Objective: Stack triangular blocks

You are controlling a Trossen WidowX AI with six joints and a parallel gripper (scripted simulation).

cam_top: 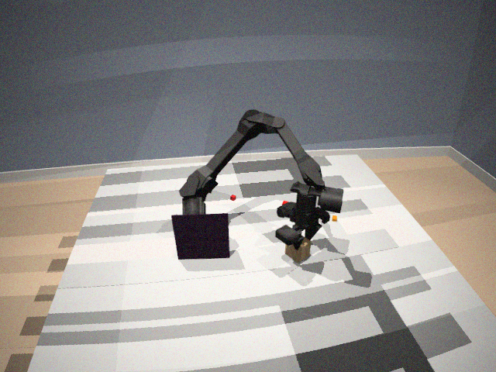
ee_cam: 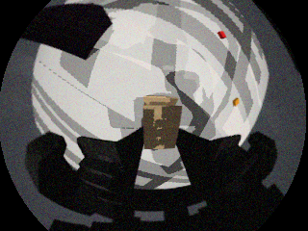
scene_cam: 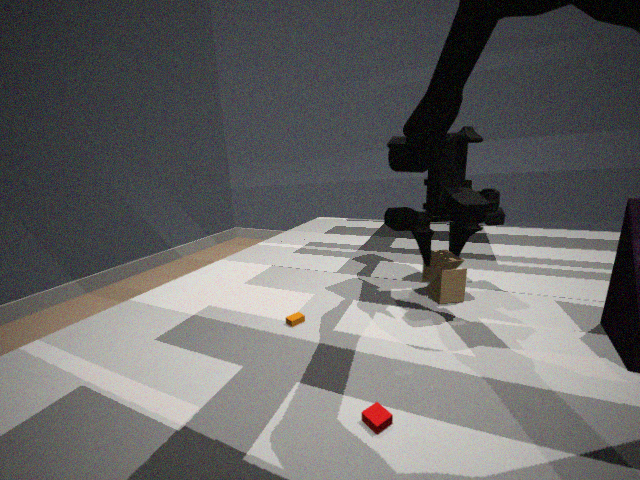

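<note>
A wooden triangular block [scene_cam: 452,286] [cam_top: 295,255] rests on the table as the lower block; in the wrist view only a light strip shows past the upper block. My gripper [cam_top: 303,242] [scene_cam: 443,256] [ee_cam: 160,129] is shut on the upper triangular block [scene_cam: 442,258] [ee_cam: 166,127], low over the lower one. In the exterior view the upper block sticks out past the lower one at the left and back, so their ends look uneven. The sloped faces are largely hidden, and I cannot tell whether they touch.
A dark upright panel [cam_top: 200,235] [scene_cam: 622,310] [ee_cam: 67,29] stands near the arm's base. An orange block [cam_top: 334,218] [scene_cam: 295,319] [ee_cam: 236,102] and a red block [cam_top: 284,202] [scene_cam: 376,417] [ee_cam: 221,35] lie away from the pair. Another red block [cam_top: 232,197] lies nearer the base.
</note>
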